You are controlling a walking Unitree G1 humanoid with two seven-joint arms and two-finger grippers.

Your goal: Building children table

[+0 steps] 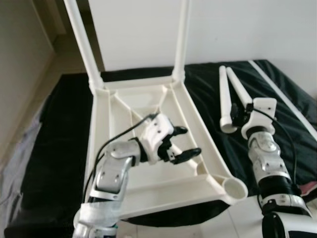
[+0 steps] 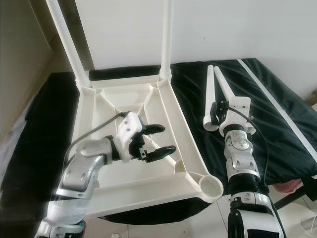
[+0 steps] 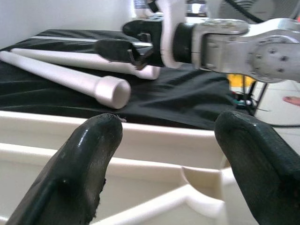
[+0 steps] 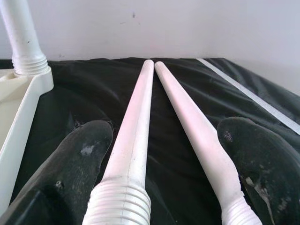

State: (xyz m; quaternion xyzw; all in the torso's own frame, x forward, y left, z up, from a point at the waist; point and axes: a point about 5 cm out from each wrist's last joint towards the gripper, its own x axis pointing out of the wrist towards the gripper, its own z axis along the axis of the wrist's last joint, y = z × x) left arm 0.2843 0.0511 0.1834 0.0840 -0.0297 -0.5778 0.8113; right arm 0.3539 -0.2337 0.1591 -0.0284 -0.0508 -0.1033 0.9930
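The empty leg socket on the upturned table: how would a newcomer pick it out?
Find the white upturned table top lying on the black sheet. Two upright legs stand at its far corners. The empty socket is the open round cup at its near right corner.

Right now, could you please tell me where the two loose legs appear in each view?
Left eye: legs right of the table, on the black sheet.
Right eye: same, right of centre.
Left wrist: beyond the table rim.
Right wrist: between the black fingers.
Shared landmark: the sheet.
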